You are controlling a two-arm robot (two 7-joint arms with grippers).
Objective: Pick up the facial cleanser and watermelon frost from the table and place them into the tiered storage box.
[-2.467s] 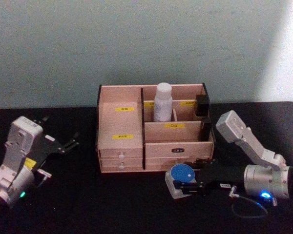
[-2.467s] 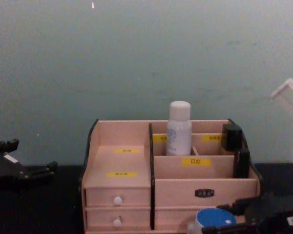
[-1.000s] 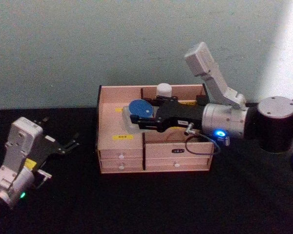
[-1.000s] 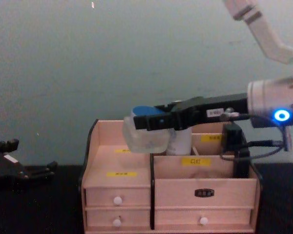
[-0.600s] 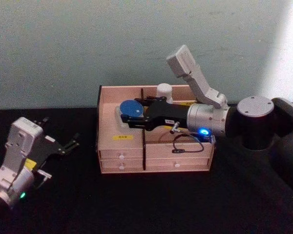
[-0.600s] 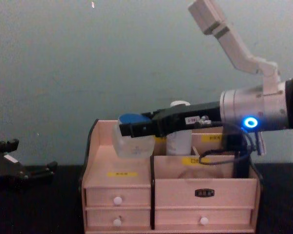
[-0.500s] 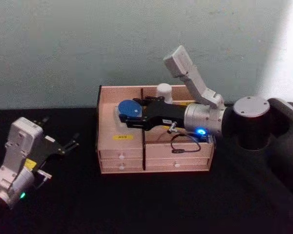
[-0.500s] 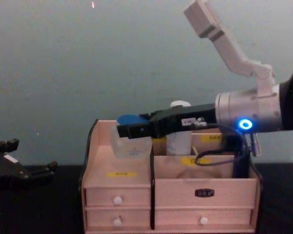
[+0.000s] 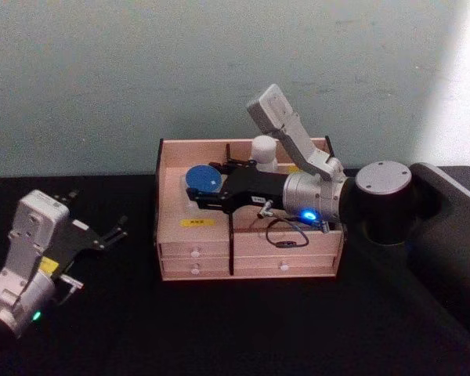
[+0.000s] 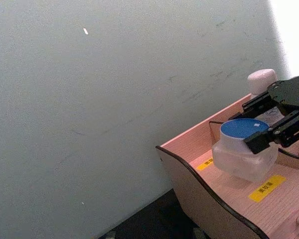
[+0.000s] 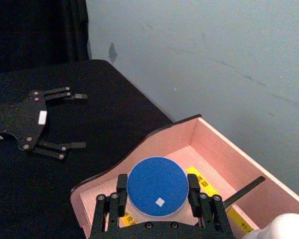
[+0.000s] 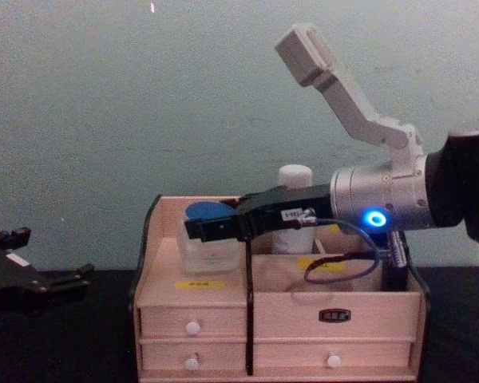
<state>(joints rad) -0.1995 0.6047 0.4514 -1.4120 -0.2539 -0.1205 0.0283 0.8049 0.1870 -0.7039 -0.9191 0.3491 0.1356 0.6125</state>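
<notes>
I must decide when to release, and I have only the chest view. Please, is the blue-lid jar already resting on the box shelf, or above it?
Observer: In the left wrist view the blue-lid jar sits at the upper left shelf of the tiered storage box; real contact I cannot confirm.
Operator: Is the right claw closed on it?
Observer: Yes, the right wrist view shows the right claw shut on both sides of the jar.
Operator: And the left claw?
Observer: The left claw is open over the table, left of the box.

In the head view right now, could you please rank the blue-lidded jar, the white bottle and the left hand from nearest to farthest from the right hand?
1. Blue-lidded jar: gripped by the right hand, over the box's left compartment.
2. White bottle: behind, back compartment.
3. Left hand: far left, over the table.
</notes>
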